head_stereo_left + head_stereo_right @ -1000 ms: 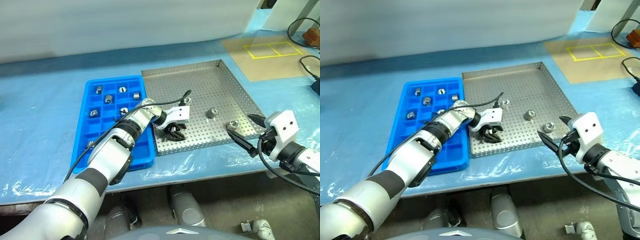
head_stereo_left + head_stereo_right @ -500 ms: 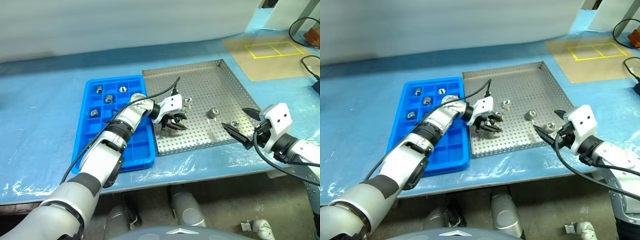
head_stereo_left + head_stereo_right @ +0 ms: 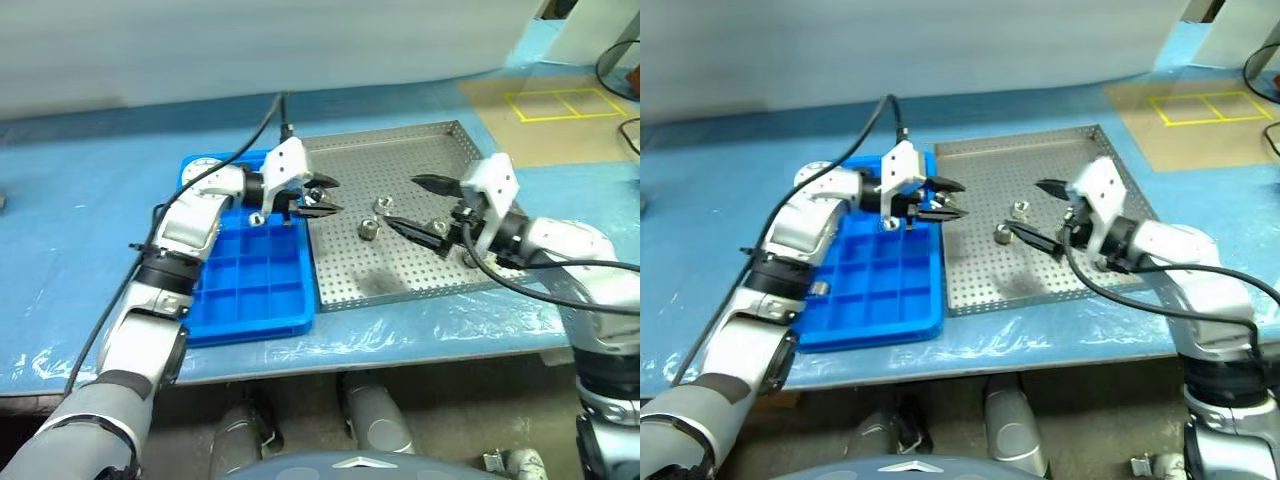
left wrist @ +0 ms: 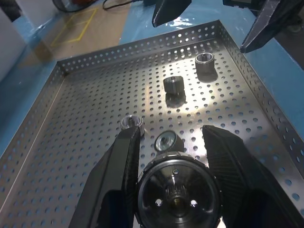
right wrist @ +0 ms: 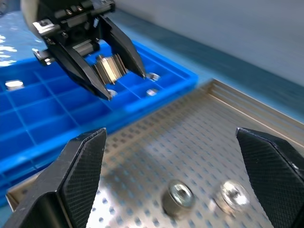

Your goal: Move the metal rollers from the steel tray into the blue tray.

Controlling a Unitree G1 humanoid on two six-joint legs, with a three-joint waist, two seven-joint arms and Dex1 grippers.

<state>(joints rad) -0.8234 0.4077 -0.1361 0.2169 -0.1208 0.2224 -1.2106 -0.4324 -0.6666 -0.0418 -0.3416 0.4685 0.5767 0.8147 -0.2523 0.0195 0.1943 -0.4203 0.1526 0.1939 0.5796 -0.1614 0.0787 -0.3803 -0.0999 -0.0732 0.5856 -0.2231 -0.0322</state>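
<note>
My left gripper hangs above the seam between the blue tray and the steel tray, shut on one metal roller, which fills the gap between its fingers. My right gripper hovers open over the middle of the steel tray, nothing between its fingers. Loose rollers lie on the perforated floor below it, and several show in the left wrist view. A few rollers sit in the blue tray's compartments.
The trays lie side by side on a table covered with blue plastic sheet, close to its front edge. A tan mat with yellow lines and black cables are at the far right. A pale wall runs along the back.
My left gripper has risen off the steel tray floor and moved left toward the blue tray with a roller in it. The right gripper came left and up over the steel tray, still open.
</note>
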